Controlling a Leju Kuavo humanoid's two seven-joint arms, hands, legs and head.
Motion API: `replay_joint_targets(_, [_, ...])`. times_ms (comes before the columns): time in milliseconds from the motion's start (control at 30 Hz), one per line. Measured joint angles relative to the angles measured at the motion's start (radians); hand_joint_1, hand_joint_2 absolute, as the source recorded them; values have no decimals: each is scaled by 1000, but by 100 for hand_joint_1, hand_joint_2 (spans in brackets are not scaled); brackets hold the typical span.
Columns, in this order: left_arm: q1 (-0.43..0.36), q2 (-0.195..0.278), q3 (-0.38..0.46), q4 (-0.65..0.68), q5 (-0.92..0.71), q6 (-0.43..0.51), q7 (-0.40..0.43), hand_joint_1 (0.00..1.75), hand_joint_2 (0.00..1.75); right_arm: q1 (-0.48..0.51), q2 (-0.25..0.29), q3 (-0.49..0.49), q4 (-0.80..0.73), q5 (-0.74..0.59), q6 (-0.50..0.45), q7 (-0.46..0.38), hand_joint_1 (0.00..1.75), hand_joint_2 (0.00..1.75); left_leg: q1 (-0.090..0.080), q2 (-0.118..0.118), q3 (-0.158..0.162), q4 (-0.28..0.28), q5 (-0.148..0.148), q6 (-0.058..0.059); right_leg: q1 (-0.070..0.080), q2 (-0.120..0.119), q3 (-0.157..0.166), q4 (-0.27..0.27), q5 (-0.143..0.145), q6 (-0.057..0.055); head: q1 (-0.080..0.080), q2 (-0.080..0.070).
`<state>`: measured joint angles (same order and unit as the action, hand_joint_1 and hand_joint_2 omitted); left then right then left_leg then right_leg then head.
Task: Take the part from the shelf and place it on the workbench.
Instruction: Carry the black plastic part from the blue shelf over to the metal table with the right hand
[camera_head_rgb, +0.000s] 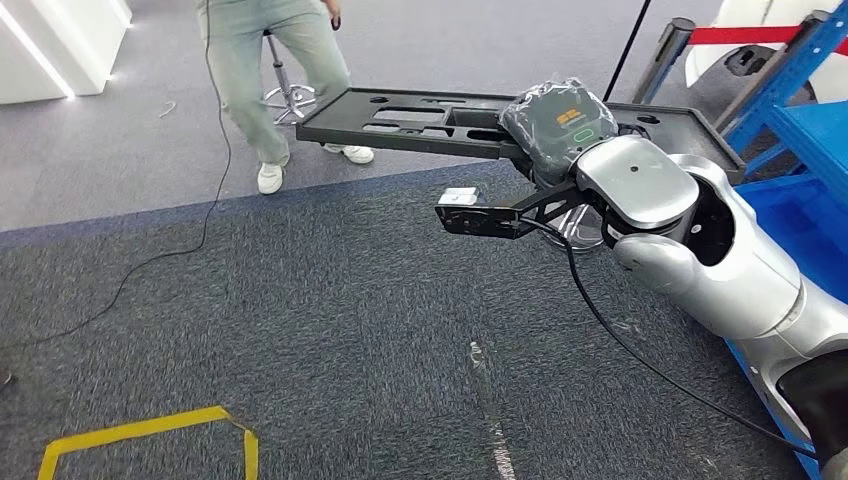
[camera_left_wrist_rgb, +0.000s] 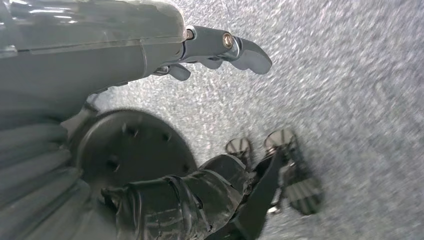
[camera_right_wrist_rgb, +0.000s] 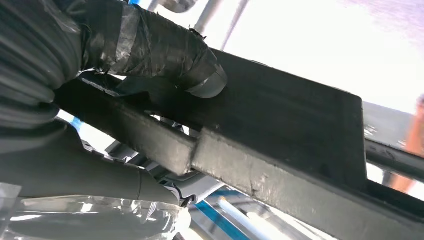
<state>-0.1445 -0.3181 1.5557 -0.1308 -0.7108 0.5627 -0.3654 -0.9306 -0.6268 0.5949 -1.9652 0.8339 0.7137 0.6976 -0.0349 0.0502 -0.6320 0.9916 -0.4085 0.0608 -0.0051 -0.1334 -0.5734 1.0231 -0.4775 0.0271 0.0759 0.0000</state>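
This looks like a robot test floor in a workshop or lab. Grey carpet (camera_head_rgb: 300, 330) covers the floor, marked with yellow tape (camera_head_rgb: 150, 432) and crossed by a loose black cable (camera_head_rgb: 170, 250). A blue metal shelf (camera_head_rgb: 800, 130) stands at the right, near a barrier post (camera_head_rgb: 668, 50) with a red belt (camera_head_rgb: 745, 35). A person (camera_head_rgb: 270, 70) stands by a wheeled stool (camera_head_rgb: 290, 95), and white panels (camera_head_rgb: 60, 45) line the far left

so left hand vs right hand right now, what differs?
Right hand grips the black part; left hand holds nothing. Right hand is raised out in front, carrying the part above the carpet; left hand hangs over the carpet. Both have grey covers.
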Motion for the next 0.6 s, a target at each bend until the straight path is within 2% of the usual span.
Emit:
replay_joint_targets(33, [1,0,0,0,-3,0,-5,0,175,-5,0,8,2,-3,-10,0,175,175,3,-14,10,-14,6,3,2,20,-8,23,-17,3,0,0])
replay_joint_targets(67, [1,-1,0,0,-4,-2,-8,0,175,-9,0,14,3,-4,-18,0,175,175,6,-25,17,-20,9,5,3,53,-30,70,-43,4,-1,0])
replay_joint_targets(133, [-3,0,0,0,-6,-4,-12,0,175,-12,0,24,5,-5,-31,0,175,175,6,-54,20,-21,11,11,1,115,-102,207,-97,5,-3,0])
replay_joint_targets(167, [-5,0,0,0,-6,-5,-12,0,175,-10,0,29,6,-7,-33,0,175,175,7,-68,20,-18,10,12,-2,127,-133,261,-110,5,-3,0])
replay_joint_targets(200, [-6,0,0,0,-6,-6,-12,0,175,-7,0,34,8,-9,-35,0,175,175,9,-81,20,-16,9,12,-5,132,-153,290,-111,5,-3,0])
replay_joint_targets(233, [-6,0,0,0,-6,-7,-10,0,175,-5,0,38,9,-13,-38,0,175,175,13,-96,18,-10,6,9,-10,134,-153,280,-91,8,-3,0])
replay_joint_targets(267, [-4,0,0,0,-6,-8,-5,0,175,-5,0,42,9,-16,-43,-1,175,175,18,-111,17,-1,2,4,-17,136,-137,238,-59,12,-3,0])
replay_joint_targets(333, [-1,0,0,0,-6,-10,10,0,175,-6,0,49,11,-20,-58,-1,175,175,31,-141,9,25,-13,-11,-33,158,-79,109,8,28,-3,0])
replay_joint_targets(367, [-1,0,0,0,-4,-10,20,0,175,-7,1,54,14,-23,-68,-1,175,175,35,-153,0,42,-19,-20,-36,177,-58,67,20,32,-2,0])
replay_joint_targets(400, [-2,0,0,0,-3,-8,30,0,175,-8,3,61,18,-26,-77,-1,175,175,38,-163,-10,54,-24,-26,-37,191,-47,45,21,31,-2,0])
replay_joint_targets(433, [-2,0,0,0,1,-5,39,0,175,-9,5,67,23,-30,-86,-1,175,175,39,-172,-19,61,-24,-31,-33,199,-46,45,14,25,-3,0])
replay_joint_targets(500, [0,0,0,0,9,2,51,0,175,-10,10,79,32,-38,-102,-1,175,175,42,-186,-34,65,-23,-38,-28,184,-48,46,15,8,-5,0])
replay_joint_targets(533, [1,-2,0,0,13,6,53,0,175,-11,13,84,35,-41,-108,-1,175,175,41,-176,-39,71,-26,-40,-27,174,-48,47,16,2,-8,0])
replay_joint_targets(600, [1,-6,0,0,25,15,50,0,175,-23,16,93,41,-41,-103,-1,175,175,39,-116,-73,139,-63,-47,-24,150,-48,45,17,-11,-12,0])
